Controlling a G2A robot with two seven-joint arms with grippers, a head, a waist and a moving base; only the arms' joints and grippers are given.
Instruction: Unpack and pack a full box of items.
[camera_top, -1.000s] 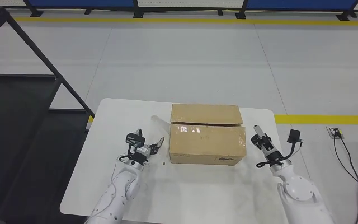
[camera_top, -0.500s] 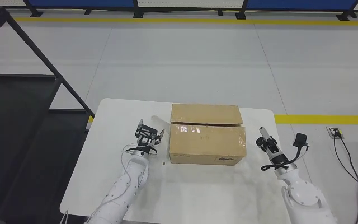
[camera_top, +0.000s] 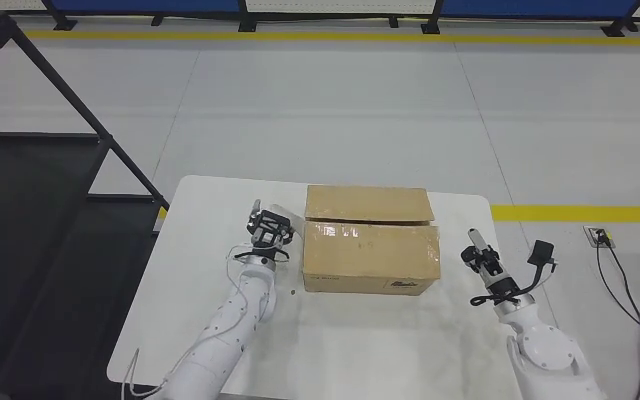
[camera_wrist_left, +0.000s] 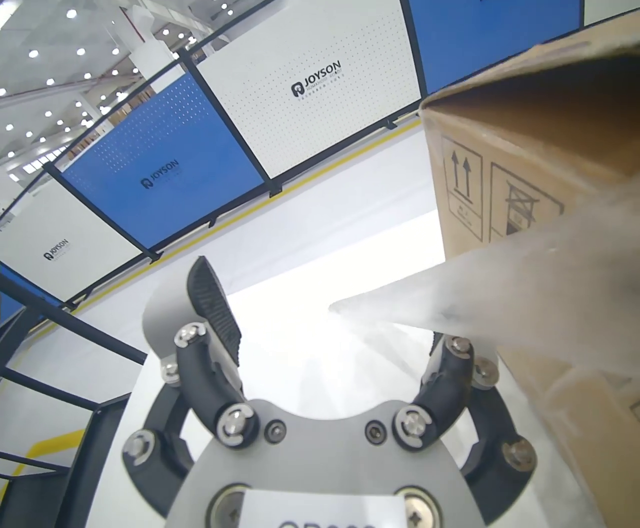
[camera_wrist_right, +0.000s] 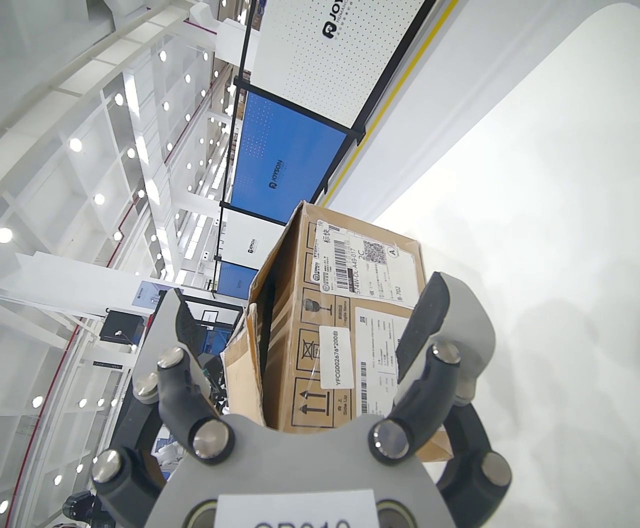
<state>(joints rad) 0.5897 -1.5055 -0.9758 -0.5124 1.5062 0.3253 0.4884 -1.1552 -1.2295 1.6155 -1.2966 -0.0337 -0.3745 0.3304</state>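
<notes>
A brown cardboard box (camera_top: 370, 240) with its top flaps down stands in the middle of the white table (camera_top: 200, 300). A loose, clear strip of tape (camera_top: 285, 213) sticks out from its upper left corner. My left gripper (camera_top: 270, 226) is open, close to the box's left end. In the left wrist view the tape strip (camera_wrist_left: 465, 295) crosses in front of the left gripper (camera_wrist_left: 315, 300), hiding one fingertip, with the box (camera_wrist_left: 520, 165) just beyond. My right gripper (camera_top: 479, 248) is open, a short way off the box's right end. The right gripper (camera_wrist_right: 307, 300) frames the labelled box end (camera_wrist_right: 350, 310).
A black metal frame (camera_top: 90, 130) runs along the table's left side. Bare table surface lies in front of the box and on both sides of it. The table's right edge (camera_top: 492, 230) is close behind my right arm.
My left gripper has moved away from the front of the table, up to the box's left end and the tape strip. My right gripper drifted slightly right, away from the box.
</notes>
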